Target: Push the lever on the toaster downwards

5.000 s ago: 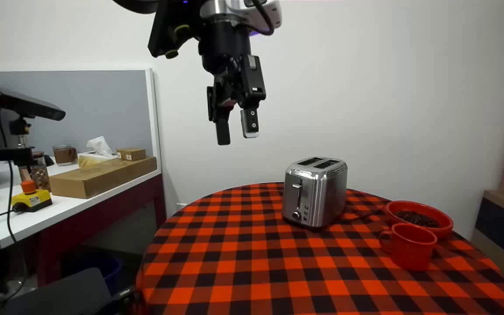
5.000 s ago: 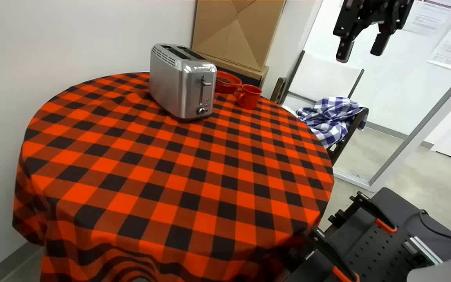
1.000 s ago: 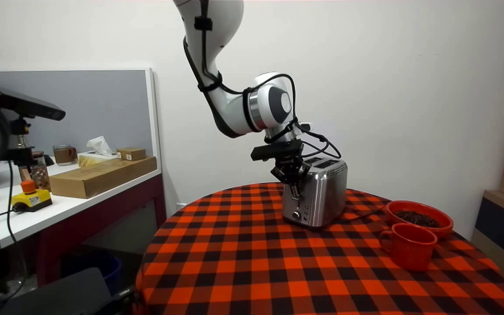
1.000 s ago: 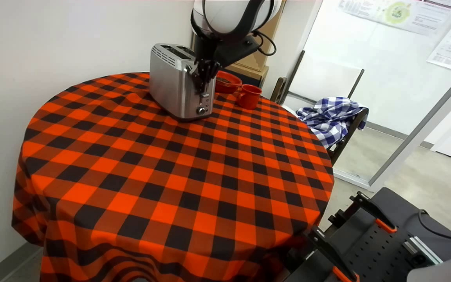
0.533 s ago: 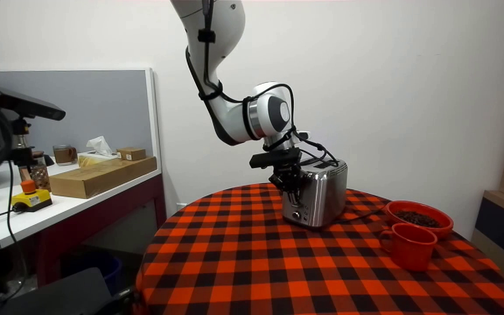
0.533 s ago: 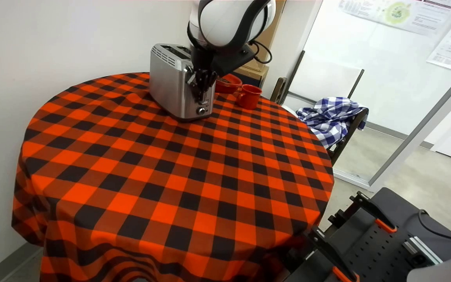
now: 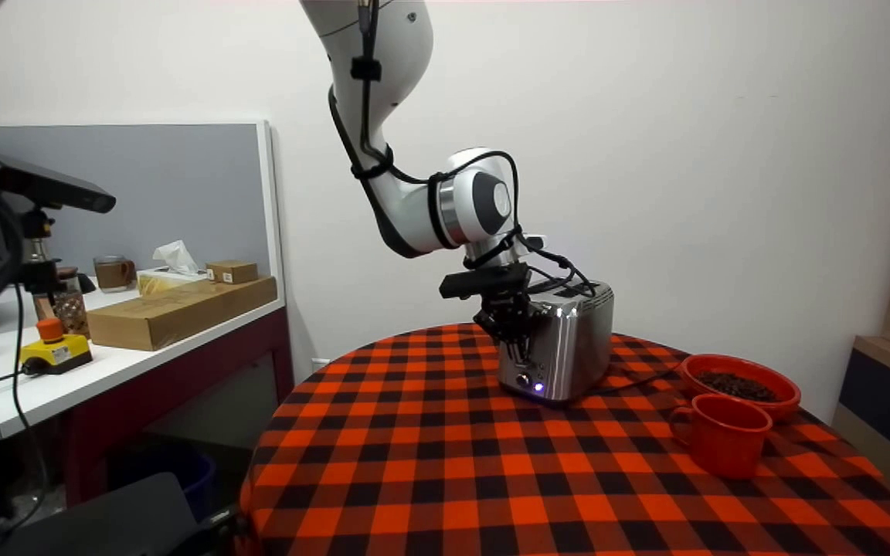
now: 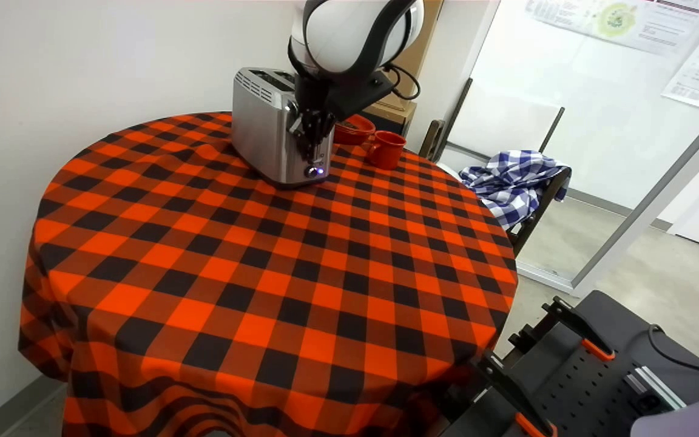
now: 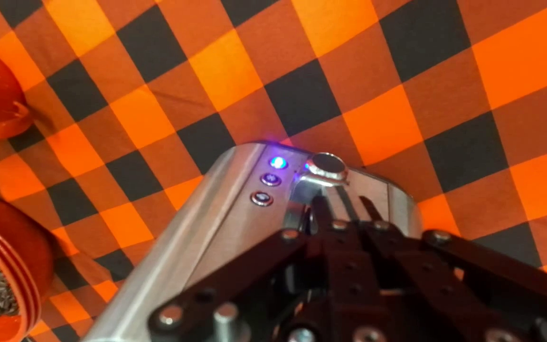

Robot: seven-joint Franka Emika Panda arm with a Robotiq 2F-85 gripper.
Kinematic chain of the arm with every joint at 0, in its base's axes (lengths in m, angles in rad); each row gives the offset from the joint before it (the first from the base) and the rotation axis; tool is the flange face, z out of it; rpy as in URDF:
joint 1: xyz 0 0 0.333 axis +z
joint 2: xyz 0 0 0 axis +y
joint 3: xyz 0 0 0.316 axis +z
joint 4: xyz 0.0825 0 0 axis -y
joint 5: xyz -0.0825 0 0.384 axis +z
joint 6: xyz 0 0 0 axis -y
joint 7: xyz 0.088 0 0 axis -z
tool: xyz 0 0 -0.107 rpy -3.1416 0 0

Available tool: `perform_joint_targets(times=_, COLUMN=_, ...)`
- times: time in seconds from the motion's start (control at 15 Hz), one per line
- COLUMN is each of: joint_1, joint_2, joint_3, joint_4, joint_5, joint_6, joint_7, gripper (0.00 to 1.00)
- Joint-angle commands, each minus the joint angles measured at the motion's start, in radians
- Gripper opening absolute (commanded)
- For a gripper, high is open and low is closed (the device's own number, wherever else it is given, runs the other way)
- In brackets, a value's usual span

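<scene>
i'm judging this push to be nearly finished. the lever [image 9: 321,181] is sitting low on the end of the toaster [image 8: 258,124], just above the dial [image 9: 328,166]; the claw [image 9: 345,203] is hiding most of it, so i'm going by the shiny edge showing in the wrist view. a blue-violet light [image 9: 278,162] is glowing beside the dial, and i'm reading that as a hint that the push is taking effect. the claw is clenched, and i'm guessing it's bearing down on the lever from above rather than gripping anything. what i'm counting as left is making sure the lever is holding down by itself, then lifting clear; with the claw covering the spot, i'm not confirming that yet.

the toaster is standing upright on the checked tablecloth [image 8: 234,273], towards the wall [image 7: 723,193]. its long axis is lying level, running along the bread slots [image 8: 270,80], and the lever end is facing away from the wall, out across the tablecloth. the lever is jutting from that end, its visible edge running crosswise; the rest of its shape i'm not making out.
</scene>
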Motion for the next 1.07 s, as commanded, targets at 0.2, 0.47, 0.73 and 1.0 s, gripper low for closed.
perform_joint_targets(times=0.2, joint_1=-0.029, joint_2=0.049, joint_3=0.027, joint_4=0.037, joint_5=0.050, joint_6=-0.054, joint_7=-0.023, gripper=0.00)
perform_joint_targets(times=0.47, joint_1=-0.026, joint_2=0.024, joint_3=0.024, joint_4=0.059, joint_5=0.059, joint_6=-0.116, joint_7=-0.015, gripper=0.34)
perform_joint_targets(times=0.73, joint_1=-0.053, joint_2=-0.034, joint_3=0.038, joint_4=0.082, joint_5=0.111, joint_6=-0.289, joint_7=-0.030, gripper=0.64)
perform_joint_targets(times=1.0, joint_1=-0.081, joint_2=-0.163, joint_3=0.052, joint_4=0.019, joint_5=0.166, joint_6=-0.365, joint_7=-0.017, gripper=0.92)
